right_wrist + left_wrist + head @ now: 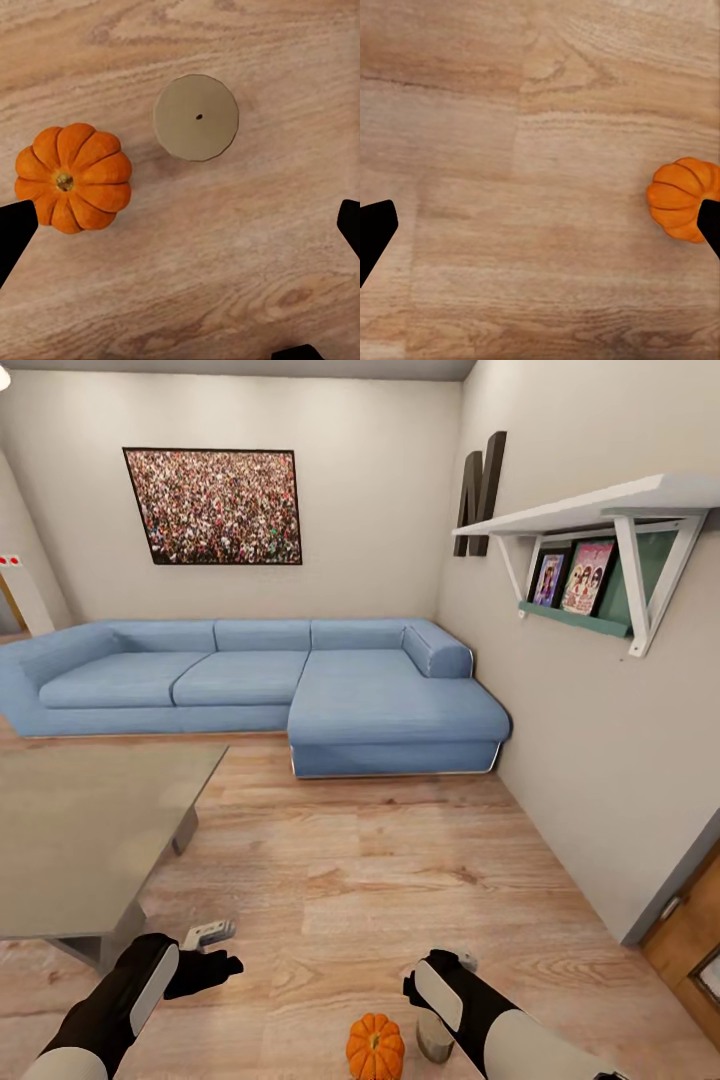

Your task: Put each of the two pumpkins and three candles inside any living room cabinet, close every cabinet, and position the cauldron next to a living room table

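Note:
An orange ribbed pumpkin (375,1047) sits on the wood floor at the bottom of the head view, between my arms. A pale beige candle (434,1039) stands upright just right of it, partly behind my right wrist. My right gripper (437,982) hovers above them, open and empty. In the right wrist view the pumpkin (73,178) and candle (196,117) lie apart on the floor below the open right gripper (180,229). My left gripper (205,960) is open over bare floor. In the left wrist view the pumpkin (682,196) shows beside one fingertip (709,225) of the left gripper (540,229). The grey coffee table (90,830) stands at the left.
A blue corner sofa (300,685) fills the far wall. A white wall shelf (600,520) with pictures juts out at the right. A brown wooden front (690,945) shows at the lower right edge. Open wood floor (380,850) lies between table, sofa and wall.

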